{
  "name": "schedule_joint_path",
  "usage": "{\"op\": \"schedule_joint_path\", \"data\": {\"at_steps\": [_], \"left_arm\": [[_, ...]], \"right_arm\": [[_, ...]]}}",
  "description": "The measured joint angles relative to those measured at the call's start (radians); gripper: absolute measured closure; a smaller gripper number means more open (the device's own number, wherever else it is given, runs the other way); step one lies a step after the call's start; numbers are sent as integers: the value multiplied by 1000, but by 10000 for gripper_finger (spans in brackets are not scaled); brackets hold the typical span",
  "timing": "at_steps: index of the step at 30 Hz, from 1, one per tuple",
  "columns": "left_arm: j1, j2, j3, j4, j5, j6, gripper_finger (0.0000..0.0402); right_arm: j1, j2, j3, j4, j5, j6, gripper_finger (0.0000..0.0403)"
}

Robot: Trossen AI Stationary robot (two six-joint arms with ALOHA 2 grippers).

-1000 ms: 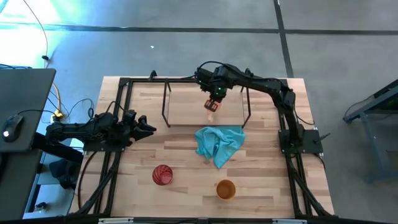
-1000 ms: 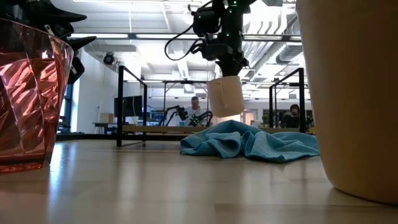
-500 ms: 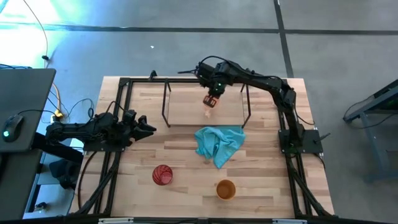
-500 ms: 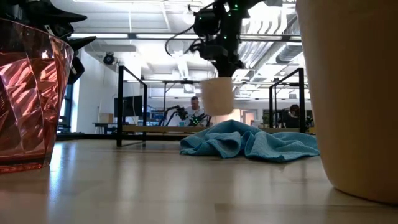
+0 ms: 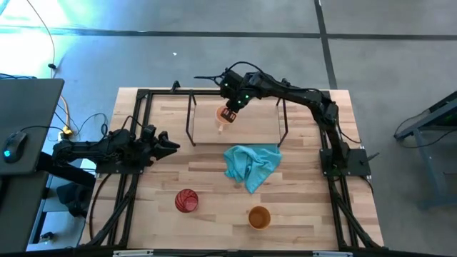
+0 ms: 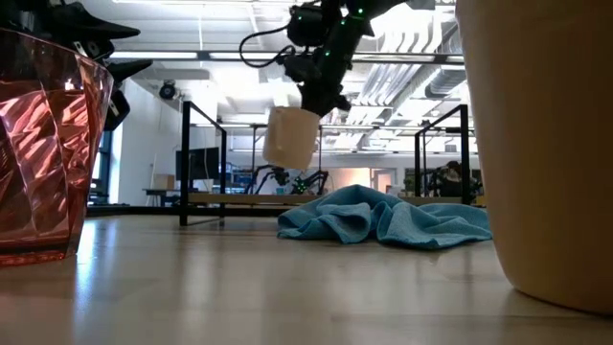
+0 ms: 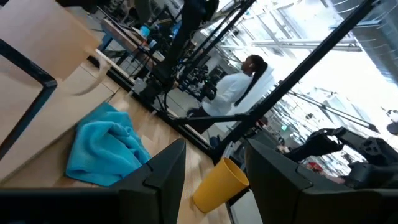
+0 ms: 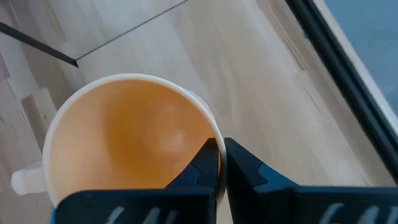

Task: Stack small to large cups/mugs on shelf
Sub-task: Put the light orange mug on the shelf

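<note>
Right gripper (image 5: 228, 114) suspended over the shelf (image 5: 271, 128), fingers (image 8: 208, 163) pinched on the rim of the light orange mug (image 5: 221, 116); in the low view the mug (image 6: 290, 137) hangs tilted, clear of the board. Its handle shows only as a pale stub in the right wrist view. Left gripper (image 5: 170, 145) waits over the table (image 5: 307, 207) near its left edge, well apart from the shelf, fingers (image 7: 163, 168) spread with a gap between them. Red ribbed cup (image 5: 186, 200) and amber-brown cup (image 5: 259, 217) stand on the table's front half, apart from each other; in the low view both are cut off by the picture's edges, the red cup (image 6: 43, 153) at left, the amber one (image 6: 546, 144) at right. Teal cloth (image 5: 250, 165) lies crumpled just in front of the shelf. Beyond the table, a bright workshop with ceiling lights; a person (image 7: 233, 87) in a white top stands there, seen from the side.
</note>
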Motion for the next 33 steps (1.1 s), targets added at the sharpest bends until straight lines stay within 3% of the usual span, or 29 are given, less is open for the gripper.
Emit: {"op": "schedule_joint_path", "data": {"at_steps": [9, 26, 33], "left_arm": [[0, 0, 0, 0, -2, -1, 247], [0, 0, 0, 1, -8, -5, 247], [0, 0, 0, 1, -8, -10, 247]], "right_arm": [[32, 62, -1, 44, -29, 8, 403], [31, 64, -1, 167, -22, 66, 403], [20, 64, 0, 81, 3, 32, 403]]}}
